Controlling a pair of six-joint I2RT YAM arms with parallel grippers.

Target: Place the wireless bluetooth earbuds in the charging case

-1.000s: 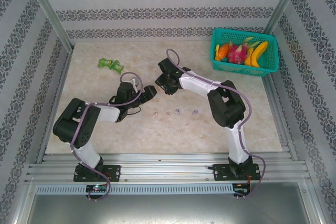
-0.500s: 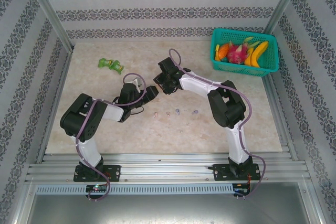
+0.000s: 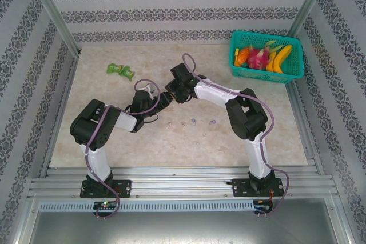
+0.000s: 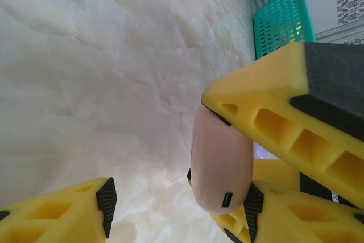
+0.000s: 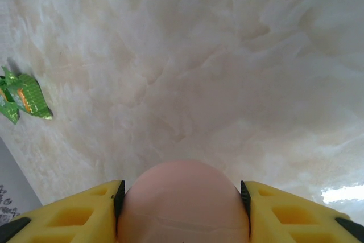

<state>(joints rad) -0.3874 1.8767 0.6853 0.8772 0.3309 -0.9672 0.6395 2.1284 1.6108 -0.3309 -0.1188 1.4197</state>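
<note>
The right gripper clamps the pink charging case between its pads. Seen from the left wrist, the case is edge-on — long axis near upright in frame, port end lowest. The left gripper stands part open around it, one pad beside the rim, the other well clear. The earbuds lie in a loose row on the table — too small to tell which way they point.

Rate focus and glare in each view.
Right wrist: pale pink round charging case blurs close to the lens, glare whitens the marble-look table lower right. Left wrist: case sharp, table soft. Top external: even light, no glare.
</note>
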